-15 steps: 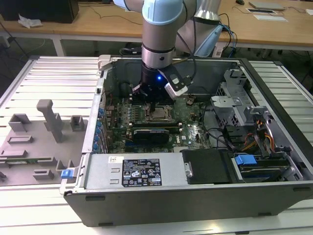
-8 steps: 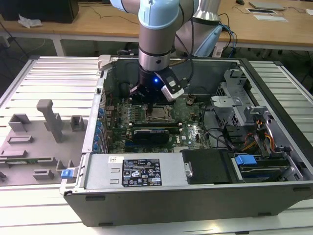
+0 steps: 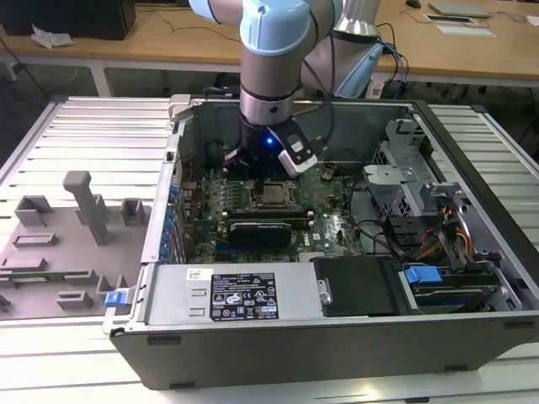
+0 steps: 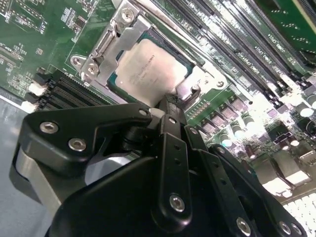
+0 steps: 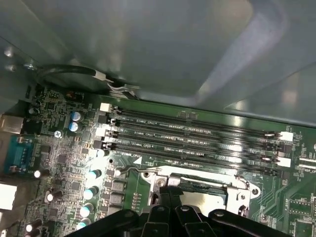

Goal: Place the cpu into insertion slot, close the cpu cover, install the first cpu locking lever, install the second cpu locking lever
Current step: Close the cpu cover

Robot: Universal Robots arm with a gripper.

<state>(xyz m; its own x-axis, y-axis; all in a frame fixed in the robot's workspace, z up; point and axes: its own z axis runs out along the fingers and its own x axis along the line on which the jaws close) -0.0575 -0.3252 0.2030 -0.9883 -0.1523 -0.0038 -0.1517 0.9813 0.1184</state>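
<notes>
Item: cpu (image 4: 148, 69) — seated in socket (image 4: 114, 81), upper centre of the second wrist view, cpu cover (image 4: 118, 47) down around it; gripper (image 4: 169, 109) fingers pinched together at the socket's lower edge — probably the lever step, needing fine pressure.

Soft light is falling evenly across the exterior view, leaving the inside of the computer case (image 3: 337, 337) shaded. A blue lamp (image 3: 269, 140) is glowing at twelve o'clock from the cpu (image 3: 271, 194). In the second wrist view, glare is washing out the memory slots (image 4: 247, 44) and capacitors (image 4: 276, 133).

The arm (image 3: 268, 84) hangs over the cpu (image 3: 271, 195) in the case (image 3: 337, 347).
</notes>
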